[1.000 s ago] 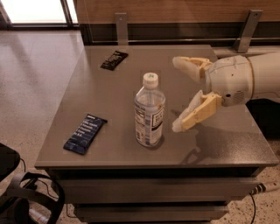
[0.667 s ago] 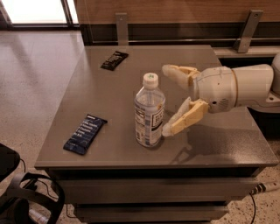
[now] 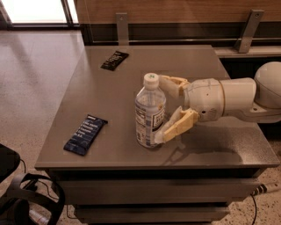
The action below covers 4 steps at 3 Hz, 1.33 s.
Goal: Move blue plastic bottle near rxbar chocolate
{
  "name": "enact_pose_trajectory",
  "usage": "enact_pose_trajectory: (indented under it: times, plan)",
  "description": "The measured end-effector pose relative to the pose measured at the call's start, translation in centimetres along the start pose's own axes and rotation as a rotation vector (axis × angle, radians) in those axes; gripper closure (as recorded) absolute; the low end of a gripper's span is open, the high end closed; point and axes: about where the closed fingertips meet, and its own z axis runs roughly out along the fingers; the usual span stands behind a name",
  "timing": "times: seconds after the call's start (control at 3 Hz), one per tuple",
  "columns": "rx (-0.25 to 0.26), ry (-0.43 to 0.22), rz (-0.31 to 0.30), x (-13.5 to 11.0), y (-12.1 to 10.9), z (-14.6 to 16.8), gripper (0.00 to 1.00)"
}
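The clear plastic water bottle (image 3: 149,115), with its white cap and blue-and-white label, stood upright near the middle of the grey square table (image 3: 118,99), a little toward the near edge. Its long axis ran straight up and its cap was at the top.

The cream two-finger gripper (image 3: 161,110) reached in from the right and was spread wide around the bottle's right side. One finger lay on the far side by the shoulder and the other on the near side, low by the base. The near finger looked to be against the bottle, but a firm grip could not be told. The white rounded arm (image 3: 228,99) stretched away to the right edge of the view.

A flat bar in a navy blue wrapper (image 3: 85,135) lay near the left front of the table, well apart from the bottle. The small flat bar in a black wrapper with pale print (image 3: 114,60) lay at the far side of the table, left of centre, also well apart. The tabletop between it and the bottle was bare.

Beyond the table ran a wood-panelled wall (image 3: 184,9) with two metal brackets (image 3: 122,27). A pale speckled floor (image 3: 30,88) spread to the left, and dark straps (image 3: 26,200) lay at the near left corner.
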Motion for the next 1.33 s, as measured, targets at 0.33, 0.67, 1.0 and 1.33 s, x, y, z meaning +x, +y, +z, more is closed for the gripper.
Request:
enact_pose_trajectory:
  times: [0.33,0.67,1.0,1.33]
  plan:
    - [-0.023,-0.018,-0.023,-0.86,0.92,0.85,0.16]
    - [-0.030,-0.021,-0.030,-1.12,1.14,1.16,0.39]
    - [-0.034,-0.020,-0.032,-1.25,1.24,1.37,0.64]
    - [-0.038,-0.020,-0.034,-1.36,1.33,1.56,0.86]
